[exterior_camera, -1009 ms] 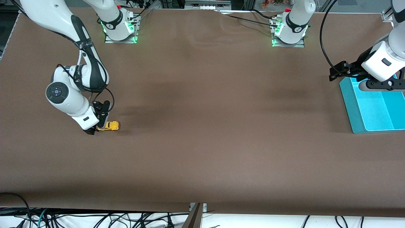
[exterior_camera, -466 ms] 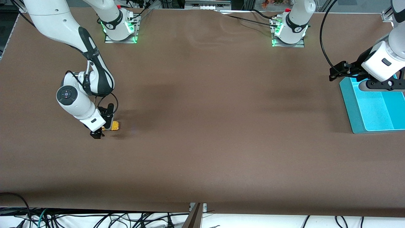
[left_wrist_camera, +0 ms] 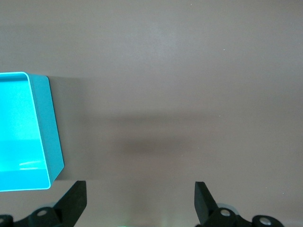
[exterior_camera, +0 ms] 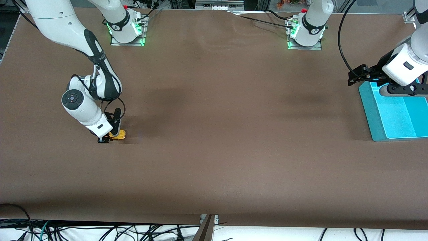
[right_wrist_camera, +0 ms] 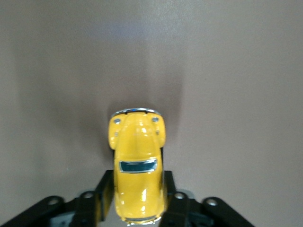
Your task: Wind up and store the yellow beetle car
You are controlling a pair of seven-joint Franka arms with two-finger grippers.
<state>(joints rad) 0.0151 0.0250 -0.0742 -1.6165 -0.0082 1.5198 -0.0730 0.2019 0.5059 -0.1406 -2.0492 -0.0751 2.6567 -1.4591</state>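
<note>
The yellow beetle car stands on the brown table toward the right arm's end. My right gripper is down at the table and shut on the car's sides near its back, one black finger pressed against each flank. The car's rounded nose and chrome bumper stick out past the fingers. My left gripper hangs open and holds nothing, beside the teal bin at the left arm's end, where the left arm waits.
The teal bin is an open rectangular tray with raised walls, part of it cut off by the front view's edge. Both arm bases stand along the table's back edge. Cables lie below the table's front edge.
My right gripper slid over the car's rear and came down around it, then shut on the car's sides. The left arm has not moved.
</note>
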